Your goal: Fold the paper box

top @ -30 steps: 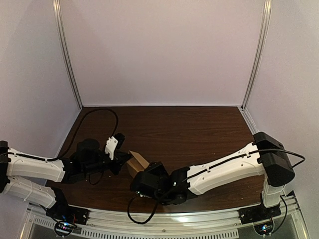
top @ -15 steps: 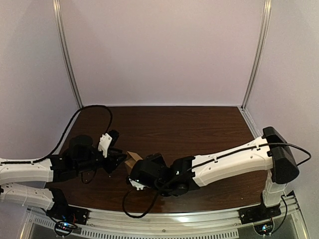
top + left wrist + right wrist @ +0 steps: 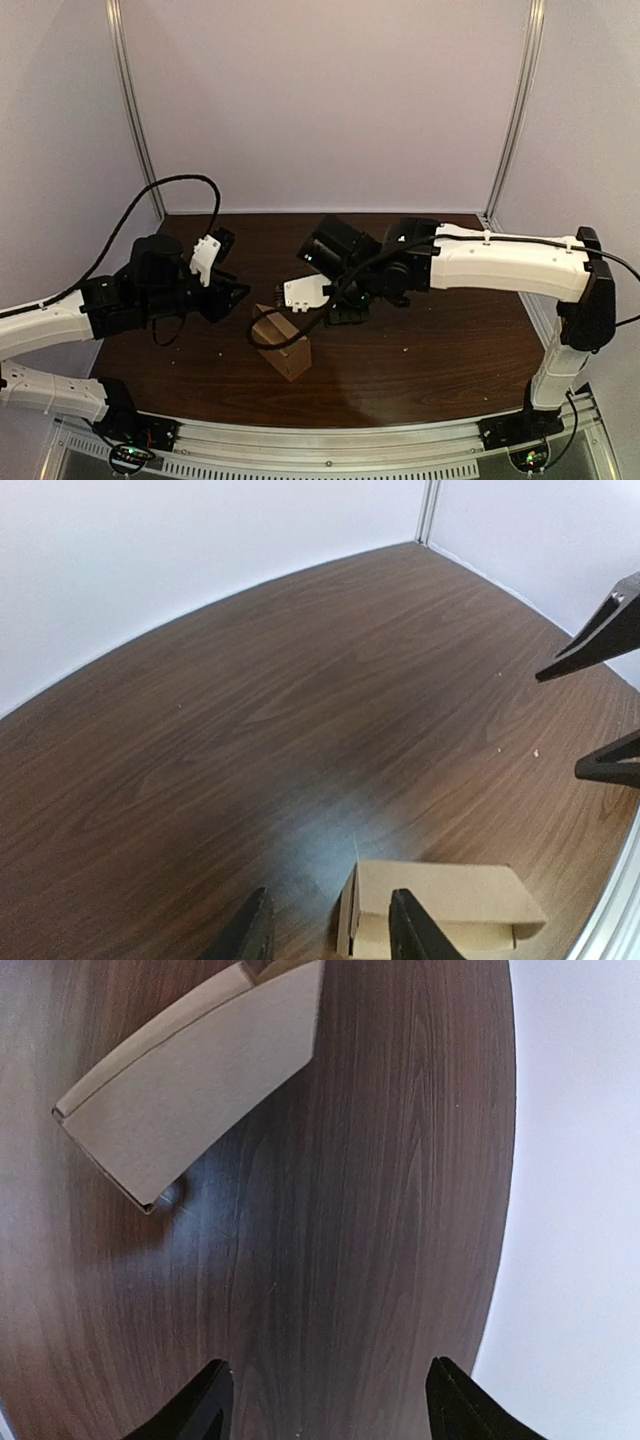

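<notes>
On the table (image 3: 430, 345), tan folded box (image 3: 282, 343); left pincer (image 3: 332, 920), right pincer (image 3: 330, 1402) agape, empty.

small tan paper box (image 3: 281, 343): matt, smooth card | dark brown wood-grain table (image 3: 430, 350): smooth, faint sheen | white arm shells (image 3: 500, 264): glossy plastic | grey corner posts (image 3: 135, 120): dull metal

table (image 3: 420, 350): dark wood grain | walls (image 3: 330, 110): plain pale lilac | corner posts (image 3: 135, 120): metal
</notes>
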You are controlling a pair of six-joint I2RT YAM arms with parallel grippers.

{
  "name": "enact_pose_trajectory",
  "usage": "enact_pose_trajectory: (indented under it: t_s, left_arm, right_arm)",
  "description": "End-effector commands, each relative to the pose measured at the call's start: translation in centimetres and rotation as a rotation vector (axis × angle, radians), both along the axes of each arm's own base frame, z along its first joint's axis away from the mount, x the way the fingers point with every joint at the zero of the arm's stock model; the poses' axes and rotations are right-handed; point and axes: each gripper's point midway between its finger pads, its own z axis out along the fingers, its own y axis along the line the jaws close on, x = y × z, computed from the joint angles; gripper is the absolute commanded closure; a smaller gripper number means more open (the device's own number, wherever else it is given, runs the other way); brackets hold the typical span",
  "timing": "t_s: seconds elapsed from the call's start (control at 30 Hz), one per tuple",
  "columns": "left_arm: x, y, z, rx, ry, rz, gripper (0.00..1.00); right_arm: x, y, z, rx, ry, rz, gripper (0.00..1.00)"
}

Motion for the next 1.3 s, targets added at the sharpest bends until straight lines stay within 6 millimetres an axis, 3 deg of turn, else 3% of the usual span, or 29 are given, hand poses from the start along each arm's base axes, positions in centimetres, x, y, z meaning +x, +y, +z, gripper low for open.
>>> enact_pose_trajectory:
  t_s: [0.0, 0.2, 0.4, 0.73, 0.93, 1.27]
  left_arm:
    - [1.5, -0.9, 0.9, 0.083, 0.053, 0.036, 0.59]
    - [3.1, -3.6, -0.8, 0.167, 0.120, -0.005, 0.63]
    - [3.1, -4.1, -2.5, 0.200, 0.142, -0.033, 0.64]
    - [2.3, -3.4, -5.4, 0.232, 0.187, -0.038, 0.65]
    - [1.6, -2.4, -6.6, 0.254, 0.211, -0.030, 0.66]
    - [0.8, -1.5, -8.1, 0.264, 0.236, -0.019, 0.66]
  right_arm:
    - [-2.2, 0.4, 3.5, 0.252, 0.366, -0.025, 0.35]
    - [-4.7, 2.3, 3.5, 0.338, 0.609, 0.045, 0.44]
    - [-6.6, 3.9, 2.6, 0.354, 0.762, 0.103, 0.57]
    - [-6.0, 5.6, 0.7, 0.329, 0.714, 0.114, 0.65]
    - [-6.6, 6.6, -0.5, 0.301, 0.699, 0.146, 0.69]
    - [-7.9, 7.2, -3.5, 0.226, 0.719, 0.170, 0.82]
